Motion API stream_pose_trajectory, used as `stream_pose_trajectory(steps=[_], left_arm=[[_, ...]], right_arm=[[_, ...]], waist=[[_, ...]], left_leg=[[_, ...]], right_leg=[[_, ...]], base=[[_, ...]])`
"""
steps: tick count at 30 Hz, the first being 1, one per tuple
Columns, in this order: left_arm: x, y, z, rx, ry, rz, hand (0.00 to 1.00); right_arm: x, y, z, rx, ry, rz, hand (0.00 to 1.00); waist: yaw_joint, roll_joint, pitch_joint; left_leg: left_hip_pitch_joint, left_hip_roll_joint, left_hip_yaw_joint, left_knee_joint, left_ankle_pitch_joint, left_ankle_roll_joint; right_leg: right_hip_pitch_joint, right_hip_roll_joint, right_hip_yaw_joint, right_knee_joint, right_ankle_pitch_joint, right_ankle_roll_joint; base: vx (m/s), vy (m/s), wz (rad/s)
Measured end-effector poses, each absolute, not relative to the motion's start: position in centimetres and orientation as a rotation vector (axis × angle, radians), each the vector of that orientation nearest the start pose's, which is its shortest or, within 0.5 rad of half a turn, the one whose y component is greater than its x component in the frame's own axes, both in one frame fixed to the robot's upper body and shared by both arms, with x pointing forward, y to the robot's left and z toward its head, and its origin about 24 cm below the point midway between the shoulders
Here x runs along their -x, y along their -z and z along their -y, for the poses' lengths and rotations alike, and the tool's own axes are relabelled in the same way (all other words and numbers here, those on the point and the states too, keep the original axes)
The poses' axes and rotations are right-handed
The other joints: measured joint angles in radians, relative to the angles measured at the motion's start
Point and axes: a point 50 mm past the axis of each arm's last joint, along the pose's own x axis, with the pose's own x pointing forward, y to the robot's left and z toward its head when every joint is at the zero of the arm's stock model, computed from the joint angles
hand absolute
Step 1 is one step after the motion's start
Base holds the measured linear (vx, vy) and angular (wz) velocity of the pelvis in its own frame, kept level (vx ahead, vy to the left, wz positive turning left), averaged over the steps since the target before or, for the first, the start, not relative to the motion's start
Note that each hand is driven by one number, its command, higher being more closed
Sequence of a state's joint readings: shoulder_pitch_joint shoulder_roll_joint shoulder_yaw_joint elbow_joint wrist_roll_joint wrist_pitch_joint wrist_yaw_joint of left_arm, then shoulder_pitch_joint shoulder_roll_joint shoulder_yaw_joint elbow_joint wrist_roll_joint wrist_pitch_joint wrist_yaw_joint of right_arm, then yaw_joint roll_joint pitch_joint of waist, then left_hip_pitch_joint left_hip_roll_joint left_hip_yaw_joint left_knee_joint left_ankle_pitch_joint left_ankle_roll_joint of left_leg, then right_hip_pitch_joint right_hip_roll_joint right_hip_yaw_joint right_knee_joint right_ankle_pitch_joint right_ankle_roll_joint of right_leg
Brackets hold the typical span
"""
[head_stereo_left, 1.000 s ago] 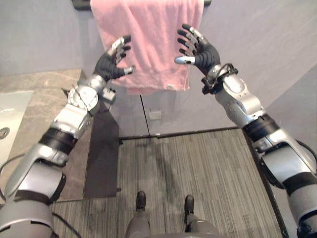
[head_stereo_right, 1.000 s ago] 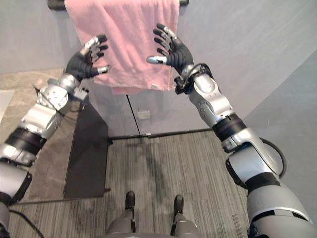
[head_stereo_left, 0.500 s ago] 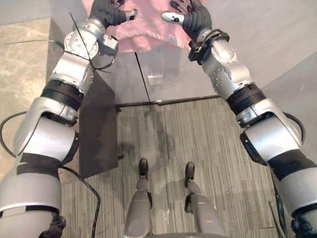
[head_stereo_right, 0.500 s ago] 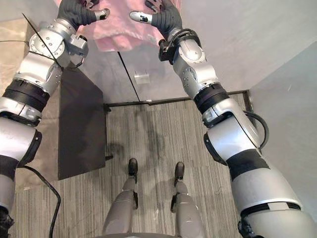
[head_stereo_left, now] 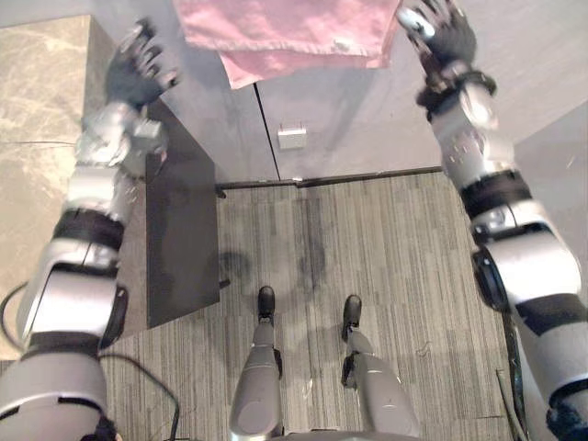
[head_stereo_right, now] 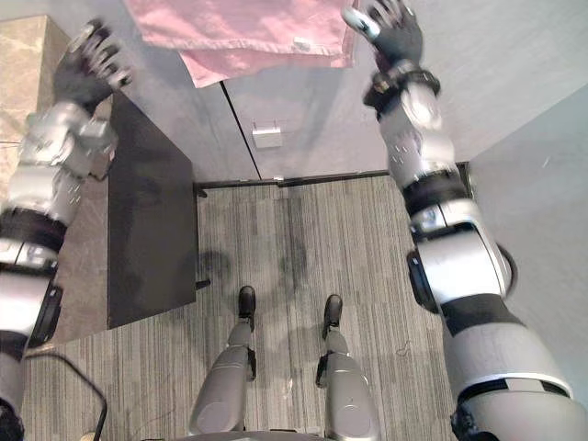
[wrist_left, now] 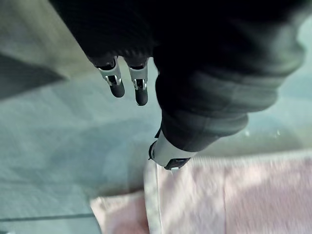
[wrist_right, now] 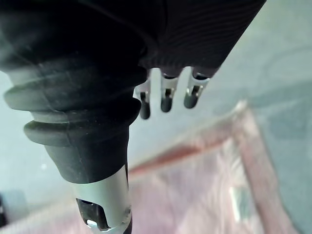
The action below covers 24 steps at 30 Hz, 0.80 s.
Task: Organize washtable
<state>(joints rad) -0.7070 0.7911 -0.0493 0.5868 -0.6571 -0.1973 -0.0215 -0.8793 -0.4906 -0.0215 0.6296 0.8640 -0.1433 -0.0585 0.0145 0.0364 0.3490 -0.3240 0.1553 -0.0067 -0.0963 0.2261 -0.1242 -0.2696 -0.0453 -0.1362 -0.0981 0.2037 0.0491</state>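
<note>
Your pink towel hangs against the grey wall, coming down from the top of the head views. Neither hand holds it. Your left hand is raised well to the towel's left, above the dark side panel of the washtable. Its fingers are straight and spread with nothing in them, and its wrist view shows the towel's corner lying past the thumb, apart from it. Your right hand is up just beside the towel's right edge, also empty. Its fingers are loosely extended over bare wall with the cloth beyond them. From the head views I cannot tell whether its thumb brushes the edge.

As for progress, the towel is up on the wall, so that part looks largely done. The two layers do not match, though. The back layer drops lower toward the left, and the front hem with its small white label sits higher. If you want it neat, evening those hems is what remains here.

Of the washtable itself you have a strip of marble counter at the left. Whatever stands further along it lies beyond these views, so I cannot judge how much tidying is left there.
</note>
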Motion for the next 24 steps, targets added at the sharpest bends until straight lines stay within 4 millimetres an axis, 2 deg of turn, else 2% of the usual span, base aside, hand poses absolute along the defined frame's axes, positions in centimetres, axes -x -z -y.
stream_pose_trajectory(steps=[2,4,5,6,8,9,10,13,14,15,16,17,19,20,24], left_arm=[[-33.3,-20.5,-31.9,-0.06,-0.195,0.401,0.0],[-31.3,-17.7,-32.8,0.021,-0.248,0.391,0.0],[-30.7,-16.9,-32.9,0.039,-0.261,0.384,0.0],[-29.5,-14.9,-33.0,0.075,-0.283,0.353,0.0],[-27.1,-9.8,-32.6,0.155,-0.331,0.233,0.0],[-26.5,-8.4,-32.3,0.178,-0.341,0.192,0.0],[-25.0,-5.4,-31.5,0.239,-0.37,0.114,0.0],[-21.6,-0.5,-29.3,0.317,-0.413,-0.045,0.0],[-19.7,1.9,-27.9,0.363,-0.432,-0.136,0.0],[-19.4,2.2,-27.6,0.367,-0.432,-0.147,0.0],[-18.7,3.2,-26.4,0.38,-0.413,-0.193,0.0],[-18.0,4.3,-24.5,0.38,-0.367,-0.251,0.0],[-17.6,5.0,-22.2,0.389,-0.305,-0.294,0.0],[-17.2,5.7,-20.2,0.383,-0.239,-0.341,0.0],[-15.8,7.4,-16.8,0.406,-0.162,-0.435,0.0]], right_arm=[[-36.4,-19.5,26.5,-0.495,0.168,0.424,0.0],[-32.5,-15.4,30.7,-0.551,0.34,0.43,0.0],[-31.4,-14.4,31.5,-0.565,0.384,0.434,0.0],[-28.9,-12.5,32.9,-0.587,0.47,0.435,0.0],[-24.5,-9.0,34.2,-0.598,0.6,0.415,0.0],[-23.6,-8.2,34.2,-0.599,0.627,0.406,0.0],[-21.6,-6.4,33.9,-0.609,0.676,0.374,0.0],[-18.0,-2.7,32.6,-0.647,0.763,0.272,0.0],[-16.6,-0.5,30.9,-0.666,0.785,0.178,0.0],[-16.5,-0.2,30.6,-0.667,0.786,0.163,0.0],[-16.3,0.8,29.3,-0.669,0.769,0.102,0.0],[-16.0,1.9,27.5,-0.679,0.738,0.038,0.0],[-15.7,2.8,25.8,-0.69,0.704,-0.028,0.0],[-15.5,3.6,24.4,-0.695,0.662,-0.091,0.0],[-14.4,6.1,22.7,-0.672,0.624,-0.24,0.0]], waist=[[-0.005,0.0,-0.001],[-0.022,0.003,-0.007],[-0.028,0.003,-0.01],[-0.032,0.005,-0.041],[-0.041,0.01,-0.112],[-0.045,0.01,-0.121],[-0.053,0.011,-0.151],[-0.055,0.009,-0.207],[-0.053,0.011,-0.227],[-0.052,0.011,-0.228],[-0.052,0.015,-0.231],[-0.053,0.024,-0.25],[-0.053,0.029,-0.258],[-0.055,0.033,-0.268],[-0.056,0.023,-0.292]], left_leg=[[0.016,0.0,0.012,-0.002,-0.006,0.003],[0.043,0.001,0.015,-0.005,-0.016,0.003],[0.051,0.002,0.015,-0.005,-0.02,0.003],[0.059,0.003,0.018,-0.005,-0.032,0.001],[0.085,0.004,0.023,0.0,-0.049,0.002],[0.101,0.004,0.023,0.001,-0.056,0.002],[0.128,0.003,0.019,0.001,-0.072,-0.001],[0.171,0.001,0.009,0.001,-0.099,-0.003],[0.197,0.0,0.01,0.001,-0.107,0.001],[0.202,-0.001,0.011,0.001,-0.107,0.001],[0.225,-0.002,0.012,0.001,-0.112,0.003],[0.242,-0.004,0.016,0.001,-0.115,0.005],[0.272,-0.005,0.024,0.001,-0.118,0.004],[0.299,-0.008,0.027,0.001,-0.123,0.005],[0.341,-0.016,0.036,0.001,-0.141,0.011]], right_leg=[[0.007,-0.002,0.007,0.0,-0.002,0.003],[0.032,-0.001,0.011,0.0,-0.019,0.012],[0.041,0.0,0.01,0.0,-0.024,0.013],[0.046,0.001,0.014,0.0,-0.034,0.016],[0.071,0.001,0.016,0.0,-0.051,0.014],[0.087,0.001,0.016,0.0,-0.058,0.014],[0.118,0.0,0.014,0.0,-0.074,0.018],[0.168,-0.002,0.002,0.0,-0.1,0.02],[0.196,-0.004,0.002,0.0,-0.109,0.02],[0.201,-0.004,0.001,0.0,-0.111,0.021],[0.217,-0.006,0.001,0.013,-0.123,0.022],[0.225,-0.01,-0.001,0.035,-0.141,0.025],[0.244,-0.013,0.002,0.058,-0.155,0.024],[0.263,-0.018,0.001,0.074,-0.174,0.033],[0.284,-0.028,0.003,0.101,-0.197,0.041]], base=[[-0.04,-0.028,-0.22],[-0.02,-0.037,-0.08],[0.0,-0.036,-0.02],[0.03,-0.038,-0.05],[0.09,-0.035,-0.02],[0.1,-0.017,0.1],[0.08,-0.005,0.13],[0.11,-0.001,0.16],[0.09,0.0,0.09],[0.08,0.0,0.05],[0.03,0.004,0.05],[0.03,0.006,0.04],[0.02,0.004,0.0],[0.0,0.0,0.0],[-0.01,0.008,-0.02]])
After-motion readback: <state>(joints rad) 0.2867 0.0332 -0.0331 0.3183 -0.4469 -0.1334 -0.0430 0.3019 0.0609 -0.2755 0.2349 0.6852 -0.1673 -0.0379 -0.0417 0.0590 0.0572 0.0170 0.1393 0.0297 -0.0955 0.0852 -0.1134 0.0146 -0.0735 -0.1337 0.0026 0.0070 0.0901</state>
